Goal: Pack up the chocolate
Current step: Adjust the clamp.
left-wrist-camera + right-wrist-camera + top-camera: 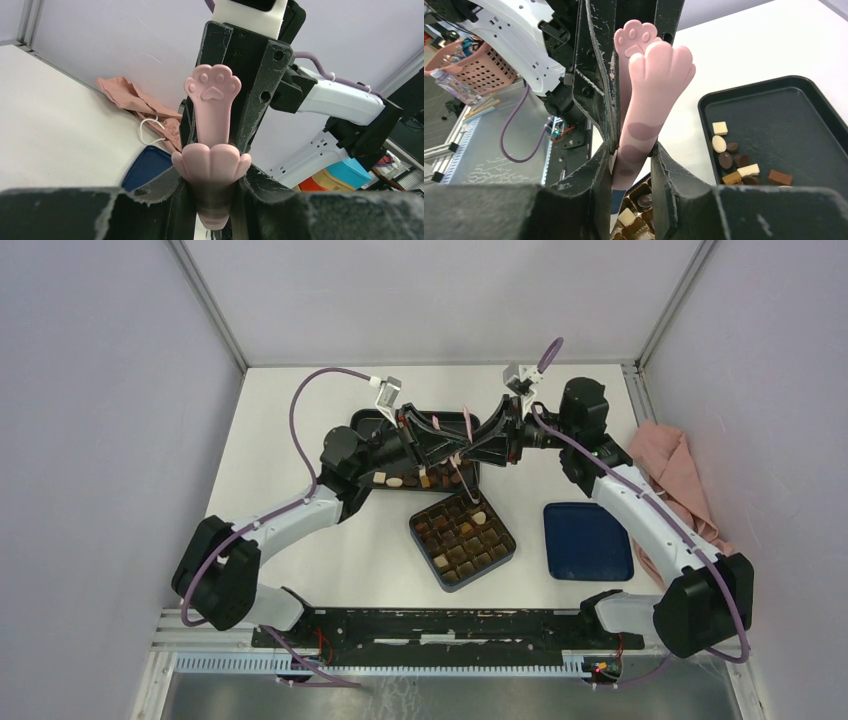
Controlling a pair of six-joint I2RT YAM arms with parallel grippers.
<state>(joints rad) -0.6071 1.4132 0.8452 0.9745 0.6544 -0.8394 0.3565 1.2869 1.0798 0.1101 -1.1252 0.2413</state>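
Pink paw tweezers (644, 115) clamped by left hand (212, 176) and right hand (631, 155) alike, each closed partway on them, chocolate (725, 160) scattered in the black tray (804, 115), more slotted in the box (431, 555) on the surface (450, 385)

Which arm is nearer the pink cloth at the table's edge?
Right. The right arm runs directly alongside the pink cloth, overlapping its edge in the top view; the left arm lies on the opposite side, well apart from it.

Bright, even light is falling from above onto the worktop (260, 450), leaving soft shadows there; the left gripper (212, 195) is blurring near its lens.
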